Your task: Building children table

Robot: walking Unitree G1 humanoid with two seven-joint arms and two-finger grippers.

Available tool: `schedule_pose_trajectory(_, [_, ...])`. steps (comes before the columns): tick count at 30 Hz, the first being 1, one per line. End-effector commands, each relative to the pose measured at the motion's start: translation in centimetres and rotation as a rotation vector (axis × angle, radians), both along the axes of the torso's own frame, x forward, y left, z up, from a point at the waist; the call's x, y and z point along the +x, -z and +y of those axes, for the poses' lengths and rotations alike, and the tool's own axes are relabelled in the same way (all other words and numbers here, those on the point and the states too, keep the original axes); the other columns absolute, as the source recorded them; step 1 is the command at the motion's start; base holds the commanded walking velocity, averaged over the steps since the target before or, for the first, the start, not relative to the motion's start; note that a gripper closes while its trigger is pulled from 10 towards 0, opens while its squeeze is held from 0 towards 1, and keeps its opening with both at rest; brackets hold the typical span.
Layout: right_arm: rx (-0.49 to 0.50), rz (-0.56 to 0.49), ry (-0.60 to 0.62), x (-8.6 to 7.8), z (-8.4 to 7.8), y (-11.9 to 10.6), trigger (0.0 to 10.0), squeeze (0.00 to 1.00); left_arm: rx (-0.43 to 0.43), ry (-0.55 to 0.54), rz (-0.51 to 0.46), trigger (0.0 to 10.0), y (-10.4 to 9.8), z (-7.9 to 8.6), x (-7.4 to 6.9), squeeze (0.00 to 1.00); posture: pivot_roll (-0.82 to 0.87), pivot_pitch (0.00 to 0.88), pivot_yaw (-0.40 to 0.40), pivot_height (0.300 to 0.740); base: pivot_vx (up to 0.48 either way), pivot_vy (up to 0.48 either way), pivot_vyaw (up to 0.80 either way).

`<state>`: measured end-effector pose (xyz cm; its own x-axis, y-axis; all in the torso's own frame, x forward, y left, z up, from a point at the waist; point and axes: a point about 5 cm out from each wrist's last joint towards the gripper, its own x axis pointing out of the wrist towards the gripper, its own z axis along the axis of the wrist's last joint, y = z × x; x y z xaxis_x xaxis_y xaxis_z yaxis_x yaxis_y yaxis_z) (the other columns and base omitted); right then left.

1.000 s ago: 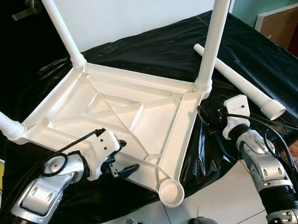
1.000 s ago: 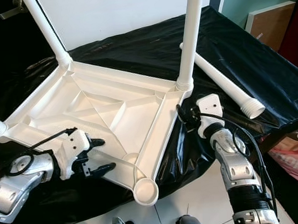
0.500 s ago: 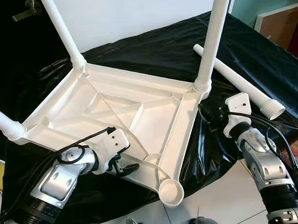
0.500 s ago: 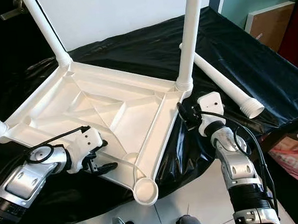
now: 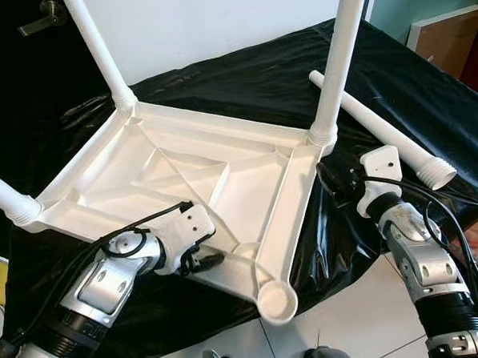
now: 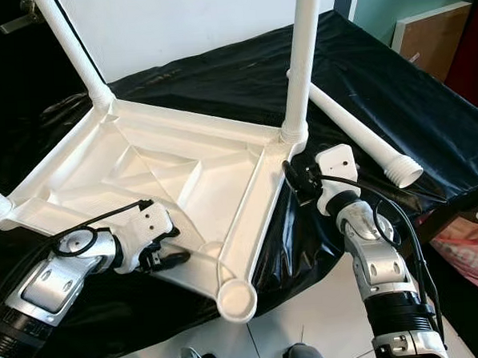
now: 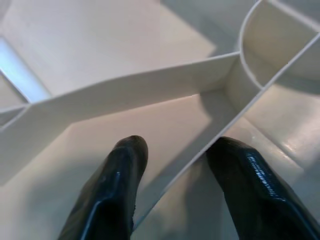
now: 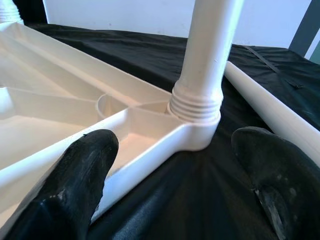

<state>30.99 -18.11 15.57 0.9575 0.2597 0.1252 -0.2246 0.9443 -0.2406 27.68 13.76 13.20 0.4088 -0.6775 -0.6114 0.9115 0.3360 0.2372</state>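
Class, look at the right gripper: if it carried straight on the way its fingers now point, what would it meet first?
Most likely the corner of the upturned white table top, just below the screwed-in leg. The right gripper is open, its fingers straddling that corner. Depth is hard to judge, so the leg's threaded base could be touched at nearly the same moment.

I see the upturned white moulded-plastic tabletop [image 5: 223, 180], smooth with a soft satin sheen along its ribs. Its screwed-in white plastic legs [image 5: 337, 57] are equally smooth, ending in ridged threaded collars. A loose white plastic leg [image 5: 381, 131] lies toward the right edge of the crinkled black plastic sheeting [image 5: 242, 82], which is glossy and creased, catching highlights. My left gripper [image 7: 172, 195] has glossy black fingers [image 7: 112, 195], slick as polished plastic; the right gripper [image 8: 175, 180] fingers [image 8: 80, 180] look matt, faintly pitted. Both forearms are brushed silver metal.
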Motion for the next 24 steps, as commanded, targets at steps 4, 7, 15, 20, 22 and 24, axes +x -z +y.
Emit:
schedule_pose_trajectory(4, [0.012, 0.007, 0.005, 0.0, 0.3, 0.2, 10.0, 0.00, -0.026, -0.129, -0.020, 0.0, 0.3, 0.6, 0.6, 0.00, -0.10, 0.123, 0.087, 0.740, 0.000, 0.000, 0.00])
schedule_pose_trajectory(7, [0.020, 0.005, 0.014, 0.1, 0.3, 0.2, 10.0, 0.00, -0.042, -0.161, -0.039, 0.0, 0.1, 0.6, 0.9, 0.00, -0.10, 0.123, 0.087, 0.740, 0.000, 0.000, 0.00])
schedule_pose_trajectory(15, [0.030, 0.002, 0.028, 0.3, 0.2, 0.1, 10.0, 0.00, -0.064, -0.161, -0.043, 0.0, 0.6, -0.5, 0.9, 0.00, -0.09, 0.122, 0.086, 0.740, 0.000, 0.000, 0.00])
schedule_pose_trajectory(20, [0.030, 0.000, 0.030, 0.3, 0.0, 0.1, 10.0, 0.00, -0.065, -0.131, -0.041, 4.4, 0.6, -1.2, 0.9, 0.00, -0.09, 0.120, 0.085, 0.740, 0.000, 0.000, 0.00])
schedule_pose_trajectory(22, [0.027, -0.005, 0.031, 0.4, -0.1, -0.1, 10.0, 0.00, -0.087, -0.098, -0.026, 10.0, 0.4, -1.9, 1.0, 0.00, -0.10, 0.117, 0.085, 0.740, 0.000, 0.000, 0.00])
schedule_pose_trajectory(24, [0.026, -0.006, 0.031, 0.4, -0.1, -0.1, 10.0, 0.00, -0.095, -0.096, -0.026, 10.0, 0.3, -1.9, 1.1, 1.00, -0.10, 0.114, 0.086, 0.740, 0.000, 0.000, 0.00])
